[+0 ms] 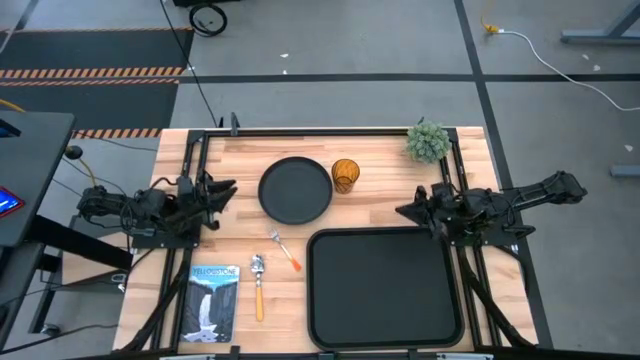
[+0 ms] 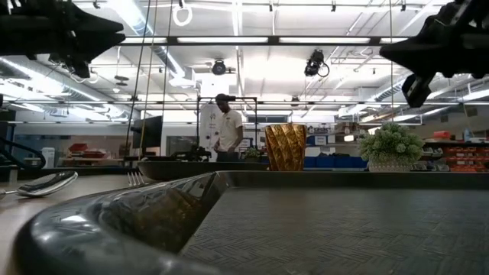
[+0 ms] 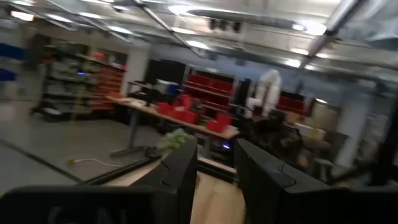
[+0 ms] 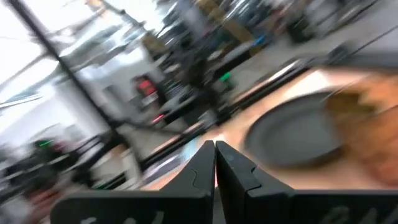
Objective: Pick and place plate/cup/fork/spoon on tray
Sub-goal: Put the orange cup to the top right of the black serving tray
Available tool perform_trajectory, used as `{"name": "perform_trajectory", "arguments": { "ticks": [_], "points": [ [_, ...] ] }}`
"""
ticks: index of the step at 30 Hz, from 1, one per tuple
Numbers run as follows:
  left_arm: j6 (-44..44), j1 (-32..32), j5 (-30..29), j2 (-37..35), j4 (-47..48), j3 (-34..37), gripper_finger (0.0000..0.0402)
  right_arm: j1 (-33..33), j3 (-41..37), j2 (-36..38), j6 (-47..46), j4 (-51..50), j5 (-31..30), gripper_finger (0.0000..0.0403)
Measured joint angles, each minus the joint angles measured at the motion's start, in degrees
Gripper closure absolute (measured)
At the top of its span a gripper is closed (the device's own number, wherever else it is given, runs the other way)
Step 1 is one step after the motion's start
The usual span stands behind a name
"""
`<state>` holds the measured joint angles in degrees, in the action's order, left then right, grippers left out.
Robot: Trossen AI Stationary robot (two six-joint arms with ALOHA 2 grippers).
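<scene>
The round black plate (image 1: 295, 189) lies flat on the wooden table, with the amber cup (image 1: 345, 175) standing upright just to its right. The fork (image 1: 285, 251) and the spoon (image 1: 258, 285) lie flat on the table near the tray's left side. The large black tray (image 1: 385, 288) rests at the front right. My left gripper (image 1: 228, 190) is open and empty, left of the plate, above the table. My right gripper (image 1: 402, 212) is shut and empty, right of the cup, above the tray's far edge. The plate also shows in the right wrist view (image 4: 295, 134).
A small potted plant (image 1: 427, 141) stands at the far right corner. A booklet (image 1: 213, 302) lies at the front left. Bare wood lies between the plate and the tray. A person (image 2: 226, 130) stands in the room beyond the table.
</scene>
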<state>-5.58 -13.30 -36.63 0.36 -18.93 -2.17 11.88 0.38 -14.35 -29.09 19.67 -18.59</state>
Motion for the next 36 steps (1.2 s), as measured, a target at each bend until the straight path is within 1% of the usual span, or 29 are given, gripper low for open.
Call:
{"name": "perform_trajectory", "arguments": {
  "ticks": [2,6,12,14,16,17,21,24,27,31,33,36],
  "points": [
    [0.51,0.0,-0.73,0.0,0.32,0.0,0.0285,0.0,0.0,0.0,3.94,0.93,-4.77,0.0384],
    [0.32,0.0,-0.79,0.0,0.88,0.0,0.0285,0.0,-0.01,0.0,13.03,3.3,-11.52,0.0384],
    [6.4,0.0,-0.86,0.02,0.47,0.0,0.0285,0.0,0.0,0.0,27.78,11.17,-18.42,0.0384],
    [9.74,0.0,-0.42,0.0,-0.6,0.0,0.0285,0.0,0.0,0.0,30.32,13.54,-19.7,0.0384],
    [12.9,0.01,1.94,0.03,-2.15,0.0,0.0285,0.0,0.0,0.0,30.13,15.52,-19.23,0.0384],
    [14.71,0.01,3.85,0.27,-3.36,0.0,0.0285,0.0,-0.02,0.02,30.02,16.21,-17.87,0.0384],
    [20.44,0.0,9.96,3.41,-11.61,0.0,0.0285,0.0,-0.02,-0.68,29.4,16.22,-10.12,0.0384],
    [24.43,0.0,10.25,7.1,-16.0,0.0,0.0285,0.04,-0.01,-2.21,27.81,16.14,-6.51,0.0384],
    [26.29,0.17,9.82,10.92,-20.0,0.02,0.0285,0.04,-0.01,-3.96,26.61,16.52,-5.75,0.0384],
    [23.16,2.65,6.98,16.45,-23.86,0.02,0.0285,0.04,0.98,-7.03,26.07,16.56,-7.39,0.0384],
    [19.3,4.5,5.54,19.39,-25.71,0.02,0.0285,0.05,2.29,-9.25,26.41,16.62,-8.5,0.0384],
    [12.95,7.6,5.21,23.97,-27.78,0.02,0.0285,0.04,4.19,-13.39,28.2,16.74,-10.66,0.0384]
  ]
}}
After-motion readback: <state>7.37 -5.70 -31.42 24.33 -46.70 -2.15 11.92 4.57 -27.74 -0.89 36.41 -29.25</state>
